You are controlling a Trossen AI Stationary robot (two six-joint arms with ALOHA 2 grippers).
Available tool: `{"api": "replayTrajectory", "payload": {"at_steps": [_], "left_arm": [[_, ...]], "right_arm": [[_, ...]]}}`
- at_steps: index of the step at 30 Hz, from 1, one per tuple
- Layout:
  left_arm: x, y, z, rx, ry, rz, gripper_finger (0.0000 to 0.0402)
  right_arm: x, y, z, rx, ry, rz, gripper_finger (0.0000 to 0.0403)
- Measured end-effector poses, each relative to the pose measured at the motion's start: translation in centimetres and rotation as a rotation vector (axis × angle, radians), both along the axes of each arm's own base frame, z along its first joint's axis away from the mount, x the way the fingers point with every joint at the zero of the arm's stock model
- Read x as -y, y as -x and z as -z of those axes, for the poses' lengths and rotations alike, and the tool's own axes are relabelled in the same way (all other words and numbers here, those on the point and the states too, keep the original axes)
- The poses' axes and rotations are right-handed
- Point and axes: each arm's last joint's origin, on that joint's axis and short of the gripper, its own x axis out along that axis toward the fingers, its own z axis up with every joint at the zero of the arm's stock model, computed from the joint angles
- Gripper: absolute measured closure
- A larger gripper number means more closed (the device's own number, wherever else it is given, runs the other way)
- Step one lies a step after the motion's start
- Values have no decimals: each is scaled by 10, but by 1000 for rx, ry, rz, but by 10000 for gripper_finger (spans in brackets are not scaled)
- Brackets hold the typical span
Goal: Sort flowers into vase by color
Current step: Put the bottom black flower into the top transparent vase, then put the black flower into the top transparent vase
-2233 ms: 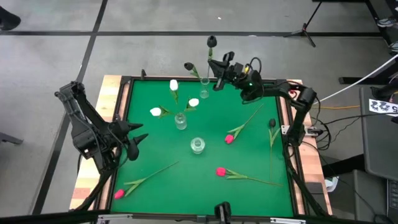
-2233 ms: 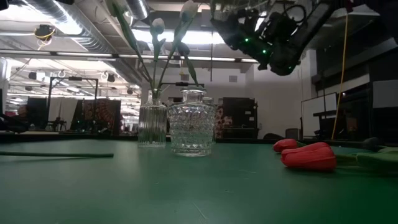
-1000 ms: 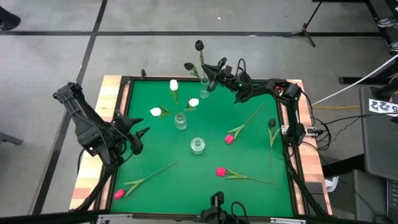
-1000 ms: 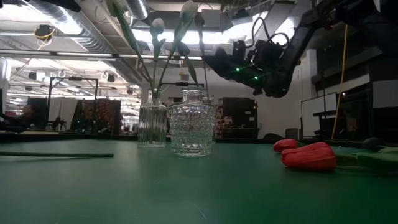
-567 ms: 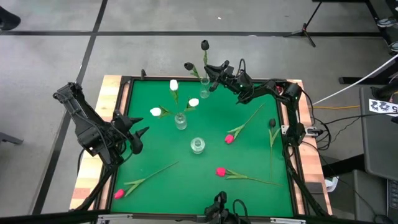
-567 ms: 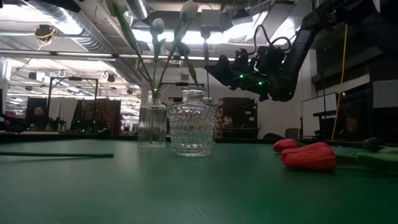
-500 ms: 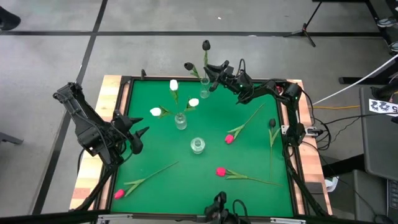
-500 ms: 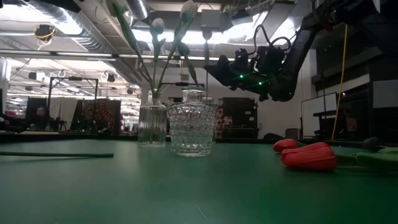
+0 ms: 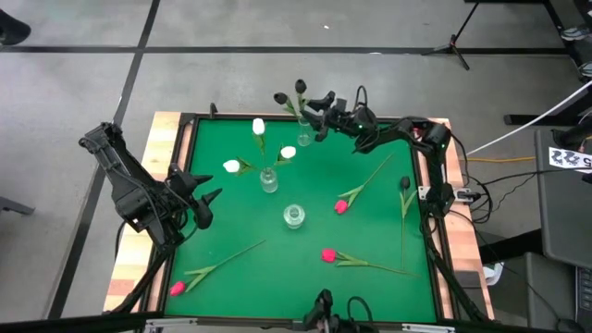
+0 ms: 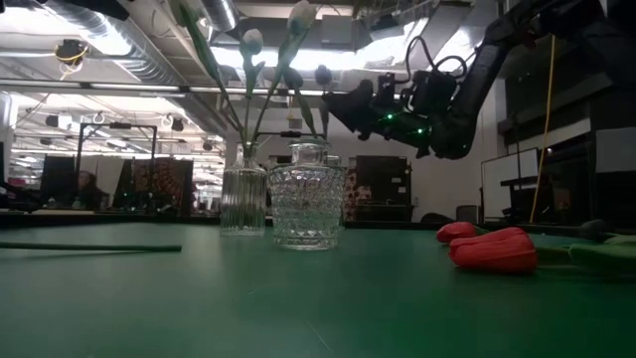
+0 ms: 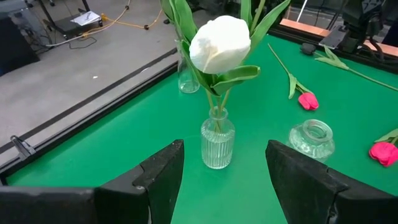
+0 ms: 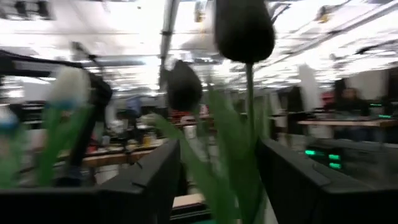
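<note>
Right gripper: my right gripper (image 9: 317,104) hangs at the table's 12 o'clock edge, fingers spread apart around the stems of two black tulips (image 9: 300,87) standing in the far vase (image 9: 303,132); from the right wrist view both dark heads (image 12: 243,28) rise between the parted fingers, and I judge it grips nothing.

Left gripper: my left gripper (image 9: 205,197) waits at 9 o'clock, fingers apart and empty, looking toward the white tulips (image 11: 219,43).

White flowers: three white heads stand in the ribbed vase (image 9: 268,179) just toward 11 o'clock of centre.

Empty vase: a squat cut-glass vase (image 9: 294,216) sits near the centre with nothing in it.

Flowers left to sort: one pink-red tulip (image 9: 340,206) lies toward 3 o'clock, another (image 9: 328,254) toward 5 o'clock, a third (image 9: 177,289) at 7 o'clock, and a black tulip (image 9: 405,183) lies along the 3 o'clock edge.

Handling: I judge these tulips very light, with thin springy stems and soft heads that would crush or slip; the lying stems are flat on the green mat (image 9: 370,296) and may skid.

Where to grip: I would pinch mid-stem, clear of the leaves, so the head tips up and the stem end can drop into a narrow neck.

Fragility: the glass vases look easy to tip.

Writing: I can read no brand or label; a white tag (image 9: 569,158) beyond the 3 o'clock side is too small to read.
</note>
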Motion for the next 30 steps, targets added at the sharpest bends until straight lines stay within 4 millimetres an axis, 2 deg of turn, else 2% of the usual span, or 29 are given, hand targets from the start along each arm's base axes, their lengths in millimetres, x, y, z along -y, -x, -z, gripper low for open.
{"api": "replayTrajectory", "payload": {"at_steps": [8, 17, 24, 30], "left_arm": [[0, 0, 0, 1, 1, 0, 178], [0, 0, 0, -2, -2, 3, 178], [0, 0, 0, -13, -15, 11, 178], [0, 0, 0, -14, -15, 11, 178]], "right_arm": [[20, 24, -14, -92, -13, -251, 196], [39, 59, -36, -329, -97, -485, 255], [23, 90, -82, -426, -148, -658, 301], [-15, 122, -136, -442, -127, -706, 321]]}}
